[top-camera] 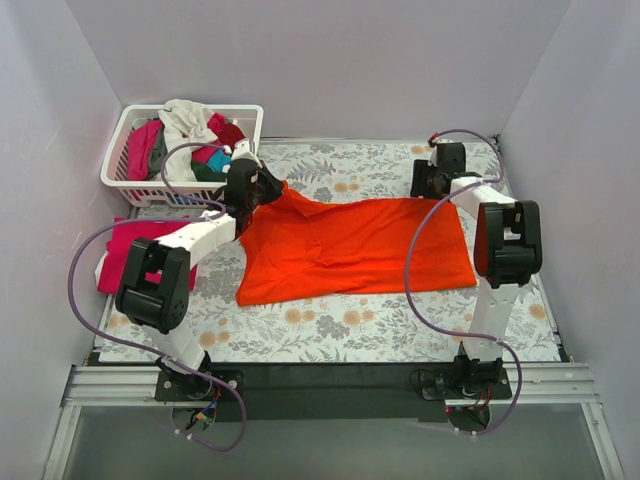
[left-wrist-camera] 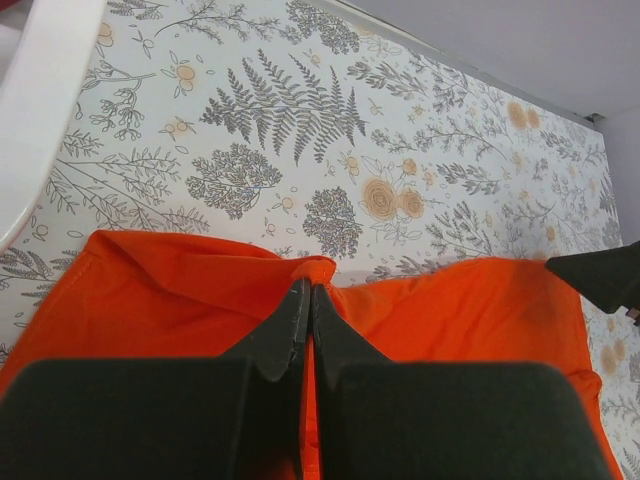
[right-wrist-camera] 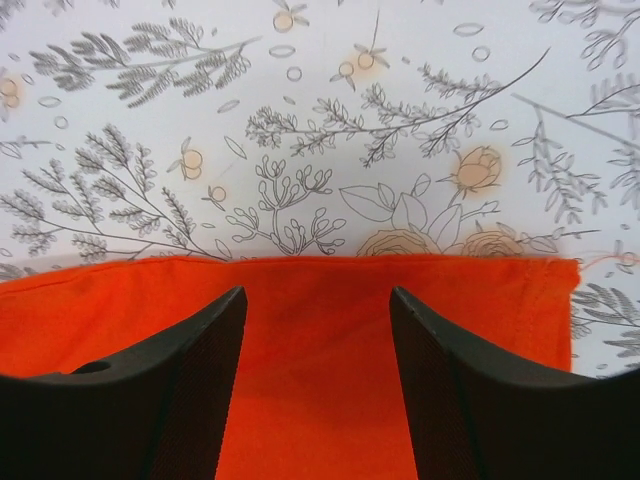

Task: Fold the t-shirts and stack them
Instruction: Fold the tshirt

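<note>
You have two grippers and seven shirts showing, as far as can be counted. One orange shirt (top-camera: 355,250) lies spread across the middle of the table (top-camera: 350,330), mostly flat, with its far left corner bunched and lifted. Your left gripper (left-wrist-camera: 305,290) is clamped tight on that corner, and the cloth puckers up between the two fingers. Your right gripper (right-wrist-camera: 318,300) is at the shirt's far right corner with both fingers spread apart over the orange cloth, just inside its far hem. It grips nothing, and you cannot tell whether the fingertips touch the cloth. One magenta shirt (top-camera: 125,250) lies flat at the left edge of the table, on the near side of the basket and partly hidden by the left arm. It is well apart from the orange one. One basket (top-camera: 118,150) sits at the far left corner, piled with a heap: one white shirt (top-camera: 185,118) on top, one pink shirt (top-camera: 145,140) at the left, one dark red shirt (top-camera: 228,130) at the right, and one teal and one dark green shirt low at the near side. The heap is tangled, so any more beneath cannot be counted.
</note>
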Action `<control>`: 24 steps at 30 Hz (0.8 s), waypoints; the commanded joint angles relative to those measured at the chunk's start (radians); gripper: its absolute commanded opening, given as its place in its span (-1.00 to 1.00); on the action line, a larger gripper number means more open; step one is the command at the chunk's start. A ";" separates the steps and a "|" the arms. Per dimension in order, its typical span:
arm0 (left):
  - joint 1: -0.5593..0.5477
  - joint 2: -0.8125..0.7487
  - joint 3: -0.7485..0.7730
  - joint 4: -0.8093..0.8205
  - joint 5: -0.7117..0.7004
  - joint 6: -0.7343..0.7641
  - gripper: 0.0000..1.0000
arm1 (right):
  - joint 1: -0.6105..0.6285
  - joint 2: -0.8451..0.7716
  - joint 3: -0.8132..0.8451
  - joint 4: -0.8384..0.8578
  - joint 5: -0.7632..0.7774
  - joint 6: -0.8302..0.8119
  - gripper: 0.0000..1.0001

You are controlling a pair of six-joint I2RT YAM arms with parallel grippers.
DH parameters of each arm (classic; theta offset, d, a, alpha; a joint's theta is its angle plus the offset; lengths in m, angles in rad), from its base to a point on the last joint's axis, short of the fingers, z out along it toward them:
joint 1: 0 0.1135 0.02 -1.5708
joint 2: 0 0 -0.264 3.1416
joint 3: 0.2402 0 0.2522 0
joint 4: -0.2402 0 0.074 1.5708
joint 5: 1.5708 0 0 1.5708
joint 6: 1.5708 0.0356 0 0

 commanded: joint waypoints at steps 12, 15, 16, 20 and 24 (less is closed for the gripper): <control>-0.005 -0.099 -0.040 -0.011 0.012 0.007 -1.00 | -0.074 0.022 0.053 -0.004 0.131 -0.018 0.11; -0.005 -0.110 -0.056 -0.011 0.012 0.002 -1.00 | -0.074 0.037 0.064 -0.005 0.143 -0.026 0.11; -0.003 -0.112 -0.060 -0.009 0.015 0.001 -1.00 | -0.101 0.041 0.067 -0.005 0.146 -0.032 0.11; -0.005 -0.112 -0.067 -0.011 0.018 -0.003 -1.00 | -0.117 0.063 0.090 -0.008 0.148 -0.035 0.11; -0.005 -0.113 -0.070 -0.011 0.023 -0.004 -1.00 | -0.127 0.093 0.110 -0.013 0.148 -0.034 0.11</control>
